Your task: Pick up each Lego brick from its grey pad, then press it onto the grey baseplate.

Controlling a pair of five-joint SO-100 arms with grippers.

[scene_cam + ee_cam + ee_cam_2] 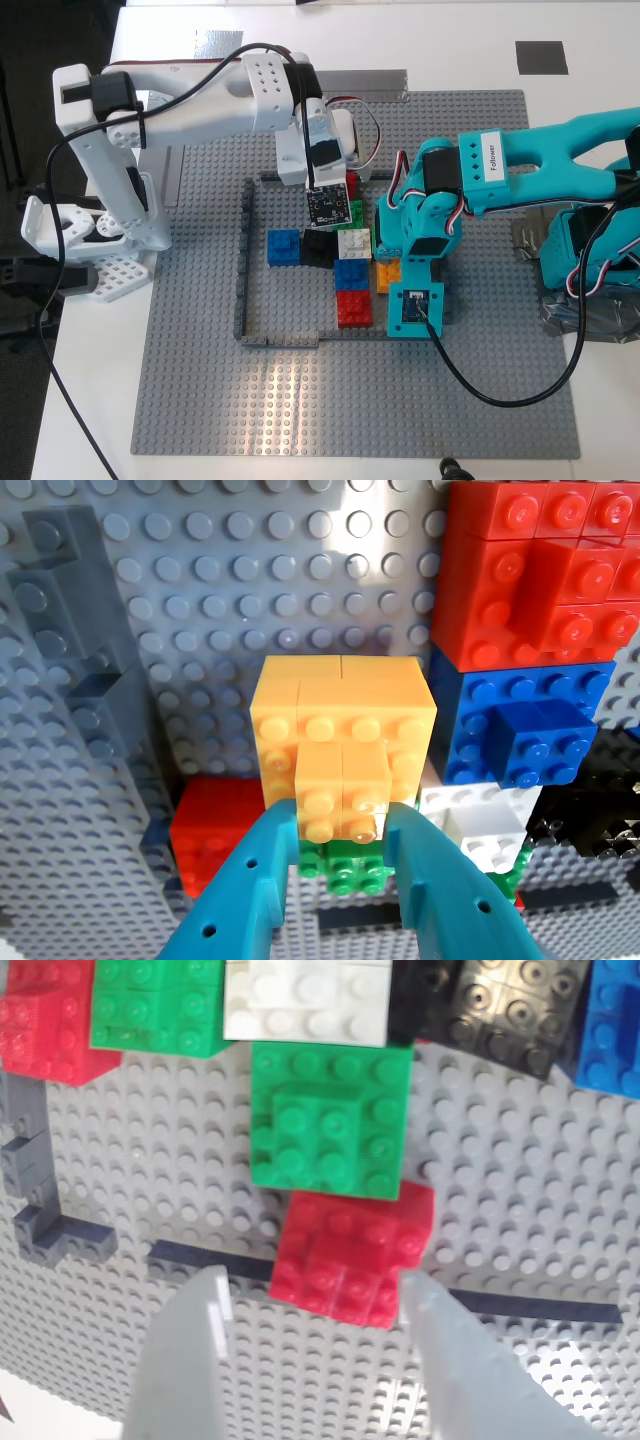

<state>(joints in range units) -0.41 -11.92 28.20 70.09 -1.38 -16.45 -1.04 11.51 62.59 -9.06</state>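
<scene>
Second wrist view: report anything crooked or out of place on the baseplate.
The red brick just ahead of my second pincer looks twisted against the baseplate stud rows, unlike the squared-up green block beside it, so it may not be seated. The black brick also sits crooked.

Bright, even overhead light fills the scene. A pale glare patch shines on the large grey studded baseplate [290, 385] near the exterior view's front edge. Arms cast soft shadows. In the second wrist view the translucent jaws sit blurred; in the first, glossy orange plastic brick [342, 780] catches highlights.
</scene>
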